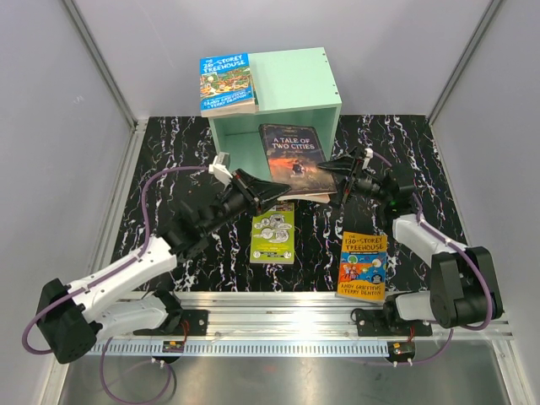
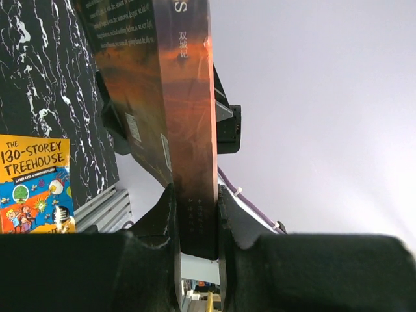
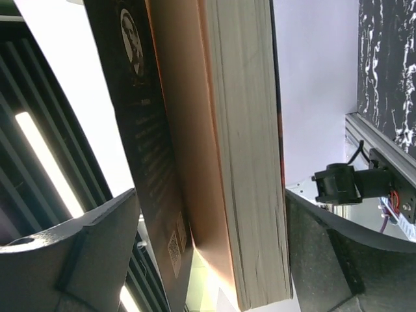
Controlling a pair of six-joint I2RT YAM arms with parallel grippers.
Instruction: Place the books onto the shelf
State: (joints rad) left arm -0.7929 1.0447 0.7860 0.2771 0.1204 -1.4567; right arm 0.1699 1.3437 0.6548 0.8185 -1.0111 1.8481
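One book (image 1: 291,152), clamped by left claw (image 2: 195,205), straddled by wide-open right claw (image 3: 211,214).

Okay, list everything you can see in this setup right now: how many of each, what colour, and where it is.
shelf: one, pale mint-green, far middle of the table, open side facing the arms
blue Treehouse book: one, blue, flat on the shelf's top left corner
A Tale of Two Cities: one, dark cover with an orange-brown spine, at the shelf's opening, between the two grippers
lime-green book: one, lime-green, flat on the table's middle
130-Storey Treehouse: one, orange-yellow, flat near the right arm's base
table: one, black with white veins
left gripper: one, black, shut on the dark book's spine
right gripper: one, dark grey, open, a finger on each side of that book
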